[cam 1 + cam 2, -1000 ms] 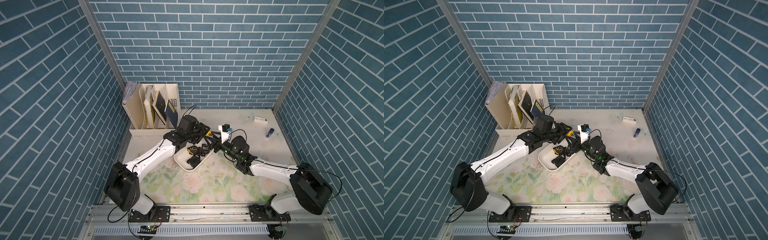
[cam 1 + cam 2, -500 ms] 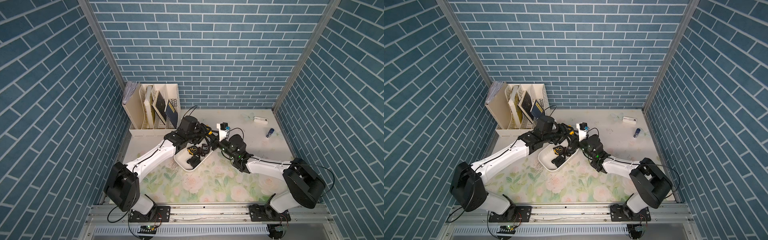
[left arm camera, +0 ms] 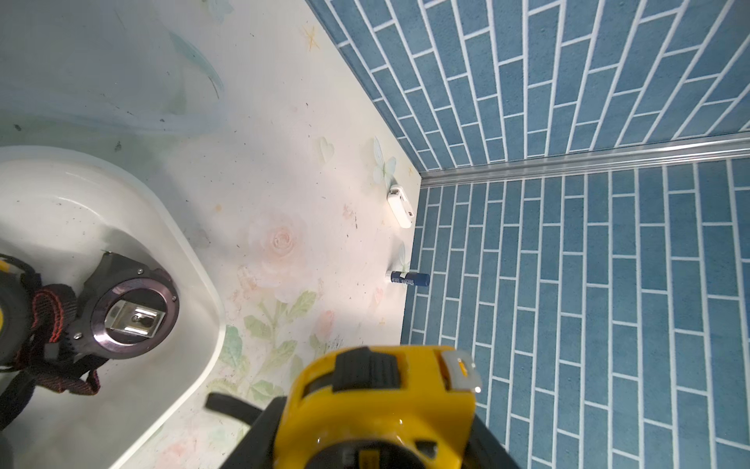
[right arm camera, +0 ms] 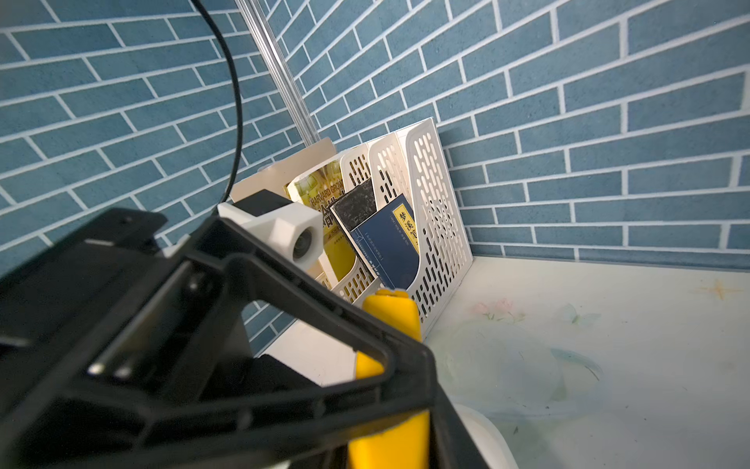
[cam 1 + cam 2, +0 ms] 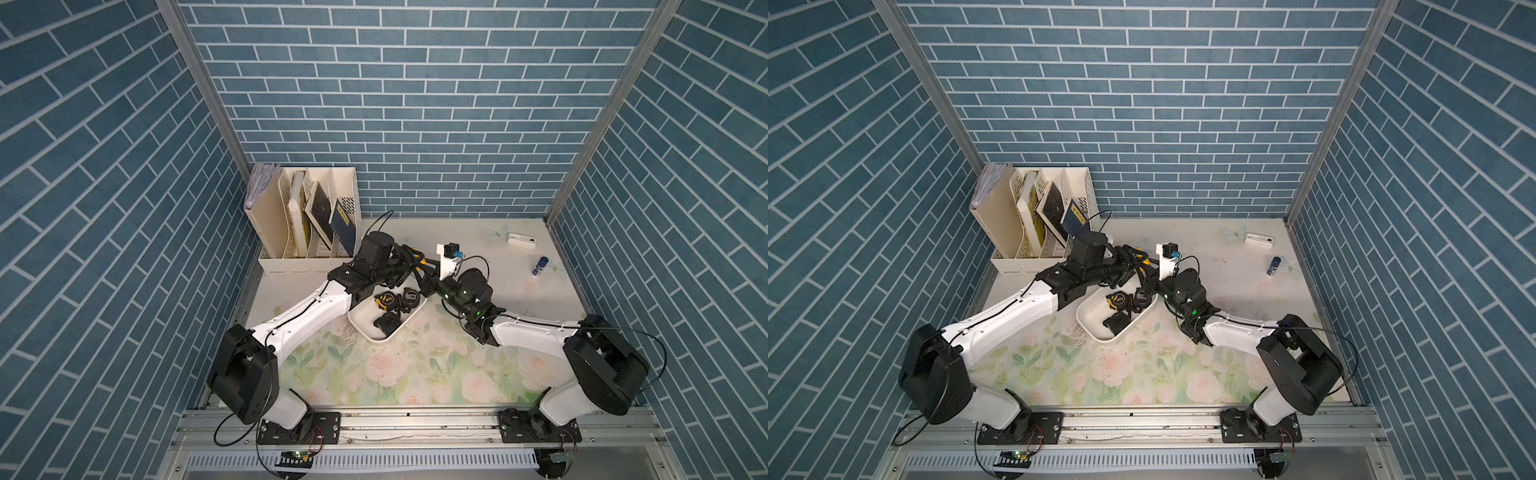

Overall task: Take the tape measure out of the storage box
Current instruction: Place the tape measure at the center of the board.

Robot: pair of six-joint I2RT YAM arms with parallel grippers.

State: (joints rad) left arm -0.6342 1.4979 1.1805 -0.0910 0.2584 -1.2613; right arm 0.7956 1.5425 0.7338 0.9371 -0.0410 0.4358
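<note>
L gripper (image 3: pixel 371 446) is clamped on the yellow tape measure (image 3: pixel 389 390), a finger on each side of the case, lock button and tape hook pointing away from the wrist. That side grip leaves the front end free, prob. so the other arm can get at it. The tape measure is up off the table, clear of the storage box (image 5: pixel 360 322) and just past its far corner, over the floral mat (image 3: pixel 284 251). So it's out of the box but not yet set down.

R gripper (image 5: pixel 424 283) is nose-to-nose w/ the L one, right at the case. It looks like a handover, but I can't tell if its jaws are on the case or apart, since the R wrist cam is mostly filled by the L gripper's frame.

In the box: a yellow-black measure (image 5: pixel 385 300), a black one w/ red-stitched strap (image 3: pixel 130 316) and another black one (image 5: pixel 386 324). File holder (image 5: pixel 307 224) stands behind. White device (image 5: pixel 521 240) and blue tube (image 5: pixel 540 266) lie well apart, not in the way.
</note>
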